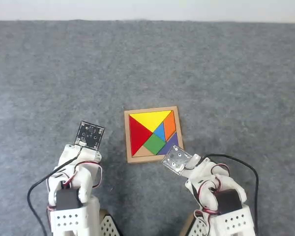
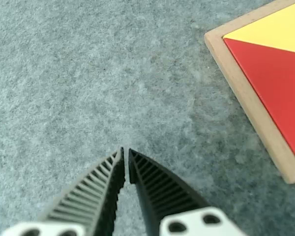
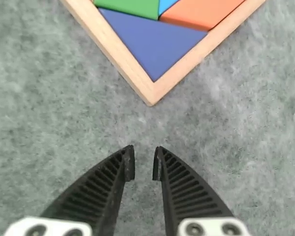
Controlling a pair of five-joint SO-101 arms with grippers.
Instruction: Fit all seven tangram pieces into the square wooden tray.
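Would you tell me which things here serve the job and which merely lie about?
Job: square wooden tray; its pieces: yellow triangle, red triangle, green square, orange parallelogram, light blue triangle, dark blue triangle.
Lying about: grey felt table cover.

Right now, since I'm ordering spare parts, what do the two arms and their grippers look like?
The left arm and right arm are white plastic with black motors, looped red wires and a black cable each. The left gripper and right gripper have black, tapered, ribbed fingers on white bases.
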